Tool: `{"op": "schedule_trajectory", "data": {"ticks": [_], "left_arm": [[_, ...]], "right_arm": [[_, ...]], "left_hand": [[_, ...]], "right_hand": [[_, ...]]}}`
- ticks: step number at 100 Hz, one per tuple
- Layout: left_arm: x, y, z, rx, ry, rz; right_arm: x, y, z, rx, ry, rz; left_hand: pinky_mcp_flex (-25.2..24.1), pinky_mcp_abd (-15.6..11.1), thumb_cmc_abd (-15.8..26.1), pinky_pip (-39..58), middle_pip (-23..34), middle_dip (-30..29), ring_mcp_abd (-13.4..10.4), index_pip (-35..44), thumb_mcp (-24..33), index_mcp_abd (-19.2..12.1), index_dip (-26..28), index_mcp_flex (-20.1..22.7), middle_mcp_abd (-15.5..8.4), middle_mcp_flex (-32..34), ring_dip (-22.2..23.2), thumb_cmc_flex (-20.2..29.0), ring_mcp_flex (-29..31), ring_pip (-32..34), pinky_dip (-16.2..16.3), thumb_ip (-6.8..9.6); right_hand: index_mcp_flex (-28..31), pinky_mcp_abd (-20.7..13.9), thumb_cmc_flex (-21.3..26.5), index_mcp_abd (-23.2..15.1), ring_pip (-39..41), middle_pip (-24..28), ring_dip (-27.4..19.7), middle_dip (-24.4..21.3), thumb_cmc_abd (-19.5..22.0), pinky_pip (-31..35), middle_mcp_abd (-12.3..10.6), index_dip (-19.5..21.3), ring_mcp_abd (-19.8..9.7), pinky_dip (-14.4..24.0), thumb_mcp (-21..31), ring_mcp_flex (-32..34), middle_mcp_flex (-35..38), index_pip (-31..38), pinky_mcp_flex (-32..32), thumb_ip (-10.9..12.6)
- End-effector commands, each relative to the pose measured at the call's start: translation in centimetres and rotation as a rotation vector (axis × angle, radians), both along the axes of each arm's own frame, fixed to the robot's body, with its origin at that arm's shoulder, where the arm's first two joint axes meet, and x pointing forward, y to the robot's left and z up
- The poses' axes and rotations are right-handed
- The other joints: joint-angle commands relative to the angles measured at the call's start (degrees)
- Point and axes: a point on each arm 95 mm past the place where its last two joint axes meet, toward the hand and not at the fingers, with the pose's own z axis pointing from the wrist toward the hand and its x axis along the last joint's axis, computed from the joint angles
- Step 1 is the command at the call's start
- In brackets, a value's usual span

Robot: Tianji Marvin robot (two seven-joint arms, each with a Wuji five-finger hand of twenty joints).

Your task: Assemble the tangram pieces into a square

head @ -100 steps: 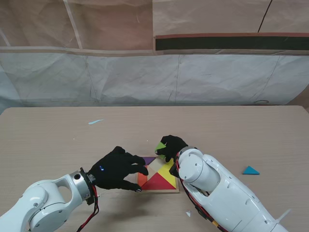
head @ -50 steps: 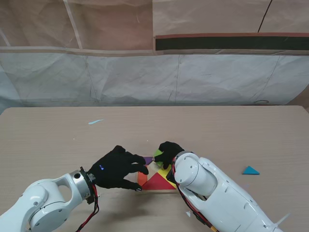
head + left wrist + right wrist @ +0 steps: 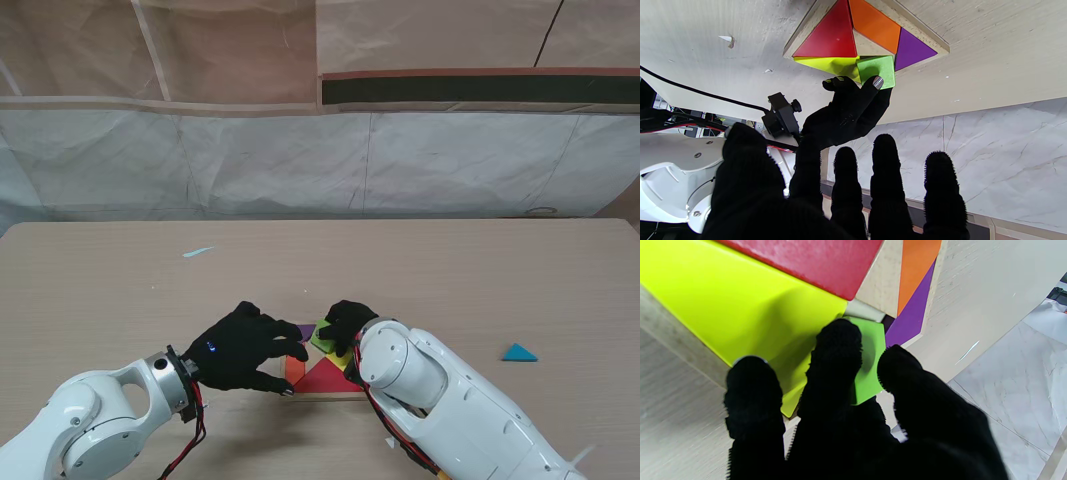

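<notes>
Lab test bench: wood-grain table [image 3: 120, 280], sheeting-draped backdrop [image 3: 300, 160], brown paper [image 3: 430, 35] above

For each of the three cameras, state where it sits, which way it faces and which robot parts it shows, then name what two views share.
Stand view: above the shoulders, looking down at the table; both arms, left hand, right hand.
Left wrist view: along the left fingers toward the tray; shows the right hand too.
Right wrist view: along the right fingers, close on the green square.
Shared: both wrist views show the green square under right fingertips.
</notes>
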Motion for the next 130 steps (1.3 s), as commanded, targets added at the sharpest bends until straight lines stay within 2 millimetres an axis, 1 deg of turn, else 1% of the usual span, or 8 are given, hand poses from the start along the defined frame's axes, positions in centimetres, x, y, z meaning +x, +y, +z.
{"op": "schedule_trajectory", "data": {"ticks": [1,45,75,85,100,102,109,130], "left_arm": [[-0.1,0.0,-0.2,0.007,0.013,0.004],[0.0,-0.2,-0.2,0.006,0.022,-0.002],[0.0,-0.3,-0.3,0.005,0.027,-0.004],[0.1,-0.3,-0.3,0.003,0.027,-0.004],[0.1,-0.3,-0.3,0.001,0.026,-0.004],[0.1,-0.3,-0.3,0.001,0.026,-0.004],[0.1,-0.3,-0.3,0.0,0.026,-0.003],[0.1,-0.4,-0.4,0.001,0.027,-0.004]], "right_arm": [[-0.2,0.4,-0.2,0.003,0.011,0.012],[0.0,-0.4,0.6,-0.071,-0.059,0.074],[0.2,-0.9,0.6,-0.158,-0.124,0.16],[0.1,-0.9,0.7,-0.152,-0.127,0.169],[0.2,-1.1,0.7,-0.199,-0.17,0.228],[0.2,-1.1,0.6,-0.202,-0.174,0.233],[0.3,-1.1,0.6,-0.213,-0.189,0.253],[0.5,-1.2,0.7,-0.281,-0.27,0.31]], "left_hand": [[-0.2,-0.3,2.3,0.5,-1.0,-0.2,-0.8,0.1,0.0,0.0,0.5,0.7,-1.0,0.6,0.6,2.1,0.7,0.3,0.2,1.55],[-0.2,-0.3,2.3,0.5,-1.1,-0.2,-0.9,0.0,-0.1,-0.1,0.5,0.7,-1.0,0.6,0.6,2.0,0.7,0.3,0.2,1.53],[-0.2,-0.3,2.3,0.5,-1.1,-0.2,-0.9,0.0,0.0,-0.1,0.5,0.8,-1.0,0.7,0.6,2.1,0.8,0.3,0.2,1.53],[-0.2,-0.3,2.3,0.5,-1.1,-0.2,-0.9,0.0,0.0,-0.1,0.5,0.8,-1.1,0.7,0.6,2.0,0.8,0.3,0.2,1.52],[-0.2,-0.3,2.4,0.5,-1.1,-0.2,-0.9,0.0,0.0,-0.1,0.5,0.7,-1.0,0.6,0.6,2.0,0.8,0.3,0.2,1.52],[-0.2,-0.3,2.4,0.5,-1.1,-0.2,-0.9,0.0,-0.1,-0.1,0.5,0.7,-1.1,0.6,0.6,2.0,0.8,0.2,0.2,1.52],[-0.2,-0.3,2.4,0.5,-1.1,-0.2,-0.9,0.0,0.0,0.0,0.5,0.7,-1.0,0.6,0.6,2.0,0.8,0.2,0.2,1.52],[-0.2,-0.3,2.4,0.5,-1.1,-0.2,-0.9,0.0,-0.1,-0.1,0.5,0.8,-1.0,0.7,0.6,2.0,0.8,0.2,0.2,1.5]], "right_hand": [[0.2,-5.7,-1.5,1.6,1.6,-0.5,-0.4,-1.7,1.8,3.3,1.1,2.9,-1.3,-1.9,-0.9,0.2,-2.6,-2.9,-0.2,2.5],[-0.3,-3.4,-4.8,2.3,2.1,-2.2,-0.4,-2.3,3.0,4.1,2.2,3.6,0.9,-1.0,-4.2,-1.3,-4.3,-6.1,-2.2,3.0],[0.9,0.4,-4.6,1.1,0.8,-3.2,-0.7,-2.2,5.7,3.1,1.3,4.7,5.7,1.1,-8.6,-4.7,-3.2,-7.2,-7.4,3.5],[1.9,1.7,-3.5,0.2,0.1,-3.5,-0.3,-1.7,6.7,2.2,1.0,5.3,7.2,2.9,-11.0,-5.8,-2.4,-7.0,-9.4,3.8],[4.6,2.3,-3.9,-3.9,-1.3,-4.5,-0.3,-2.0,8.2,0.4,0.0,5.4,9.2,3.4,-11.9,-10.0,-2.4,-6.0,-14.7,3.7],[4.9,2.3,-3.7,-4.4,-1.4,-4.7,-0.2,-2.1,8.1,0.2,-0.1,5.3,9.4,3.5,-12.0,-10.6,-2.5,-5.9,-15.4,3.6],[5.0,2.8,-2.3,-6.5,-3.1,-6.4,1.2,-1.8,8.3,-2.2,0.0,-0.3,10.9,6.4,-13.6,-13.4,-3.2,-0.7,-18.7,2.7],[6.2,3.3,-5.1,-6.6,-4.0,-7.9,1.3,-2.0,11.0,-3.0,0.3,-1.1,11.9,6.8,-14.4,-15.6,-4.2,-2.4,-20.8,3.5]]}}
